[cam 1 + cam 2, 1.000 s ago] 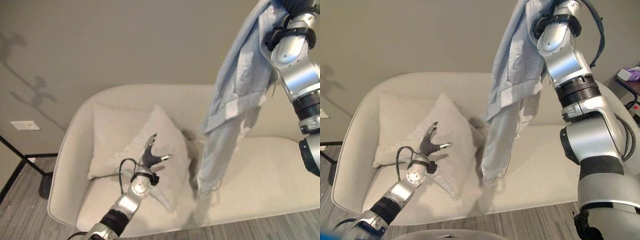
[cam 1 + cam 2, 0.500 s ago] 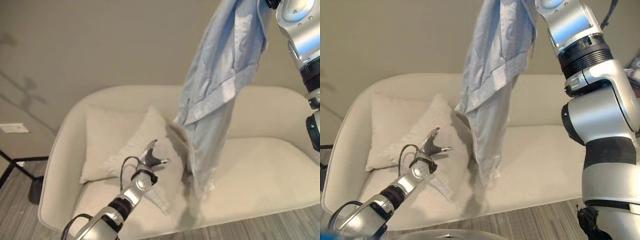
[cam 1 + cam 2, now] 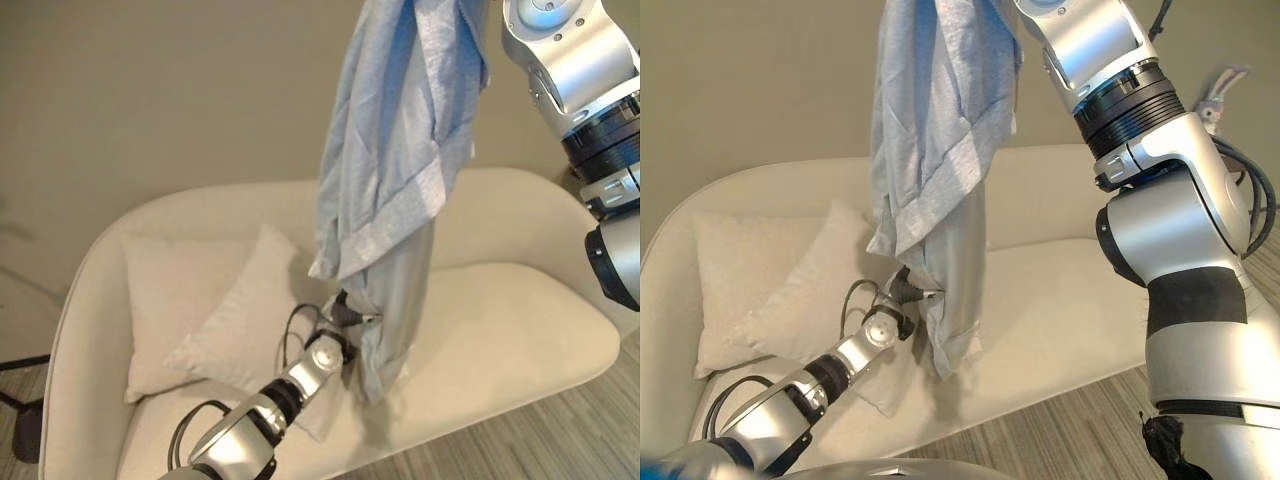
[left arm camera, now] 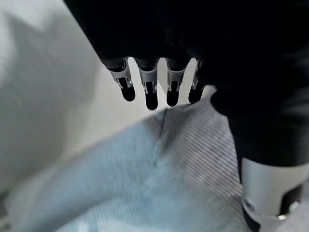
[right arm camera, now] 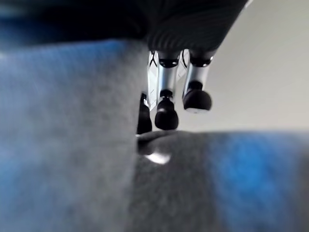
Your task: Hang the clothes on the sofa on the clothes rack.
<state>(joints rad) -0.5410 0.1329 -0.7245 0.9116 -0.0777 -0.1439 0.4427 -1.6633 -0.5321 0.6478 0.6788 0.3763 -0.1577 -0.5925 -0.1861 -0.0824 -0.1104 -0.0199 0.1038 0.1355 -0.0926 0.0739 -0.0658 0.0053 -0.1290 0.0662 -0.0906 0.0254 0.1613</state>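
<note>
A light blue garment hangs long and crumpled from above the top edge of the eye views, its lower end dangling just over the cream sofa. My right arm reaches up beside it. In the right wrist view my right hand has curled fingers pressing into the blue cloth. My left hand stretches over the sofa seat to the garment's lower part, its fingers straight and open just short of the striped blue fabric.
Two cream cushions lean in the sofa's left corner, right behind my left arm. A black stand foot sits on the striped floor at the far left. A plain wall rises behind the sofa.
The view has swung right. My right arm has lifted the garment higher and carried it left over the seat. My left hand has reached from the cushion to the garment's lower part.
</note>
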